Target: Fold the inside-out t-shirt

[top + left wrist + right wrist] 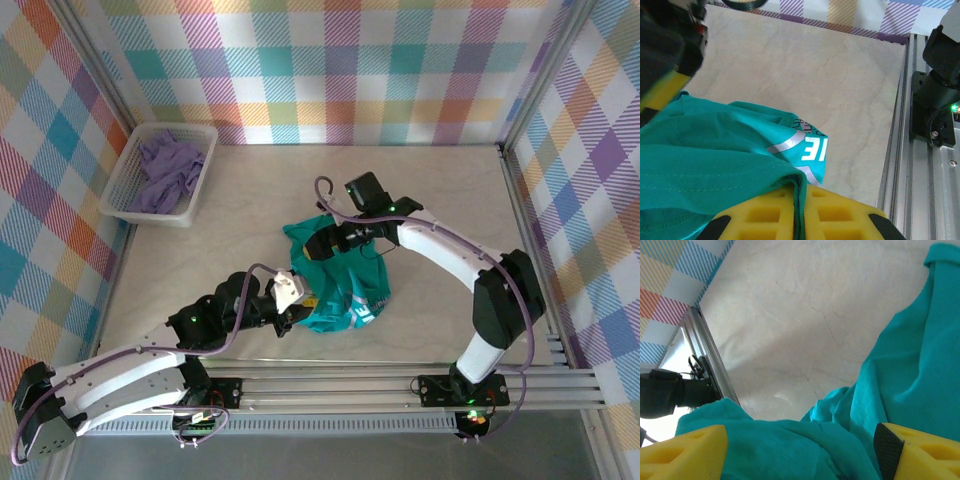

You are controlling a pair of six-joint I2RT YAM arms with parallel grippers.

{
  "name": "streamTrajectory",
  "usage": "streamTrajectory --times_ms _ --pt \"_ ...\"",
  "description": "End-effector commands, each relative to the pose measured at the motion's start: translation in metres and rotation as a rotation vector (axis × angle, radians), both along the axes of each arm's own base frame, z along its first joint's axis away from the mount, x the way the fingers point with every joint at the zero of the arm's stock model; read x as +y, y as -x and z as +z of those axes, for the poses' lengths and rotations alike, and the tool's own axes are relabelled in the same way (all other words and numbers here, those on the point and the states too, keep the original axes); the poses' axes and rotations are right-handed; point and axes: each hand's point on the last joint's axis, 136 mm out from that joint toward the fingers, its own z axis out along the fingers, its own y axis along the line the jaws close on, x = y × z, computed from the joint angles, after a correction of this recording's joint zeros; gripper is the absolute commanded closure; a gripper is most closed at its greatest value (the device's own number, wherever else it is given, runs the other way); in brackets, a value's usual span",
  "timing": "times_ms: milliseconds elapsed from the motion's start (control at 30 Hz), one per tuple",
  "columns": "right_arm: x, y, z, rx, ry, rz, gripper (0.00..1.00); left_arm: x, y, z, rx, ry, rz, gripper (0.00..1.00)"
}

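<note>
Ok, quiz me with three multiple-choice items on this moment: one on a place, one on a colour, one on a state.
1. Where is the lavender garment? A draped over an arm; B in the white basket; C folded at centre.
2. The t-shirt is: A red; B black; C teal.
3. The left pincer is: A shut on the t-shirt; B wide open; C gripping the basket.
Answers: B, it lies in the basket at far left; C, its cloth is teal; A, cloth is pinched between its yellow fingers.
</note>
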Motion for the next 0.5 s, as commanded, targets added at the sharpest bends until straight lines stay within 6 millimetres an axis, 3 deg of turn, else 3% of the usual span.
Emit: streamTrajectory --times_ms 0,267,467 --pt "-0.006 0.011 0.004 0.011 -0.028 0.052 0.25 0.003 0.003 0.005 -0.027 0.012 -0.002 0.88" --pt "-0.025 0.024 0.008 -0.008 -0.095 0.089 0.26 0.004 0.003 0.006 -0.034 0.015 0.002 0.89" --pt "-0.014 0.022 -0.005 -0.048 -0.098 0.154 0.27 0.003 0.002 0.006 -0.033 0.007 0.000 0.89"
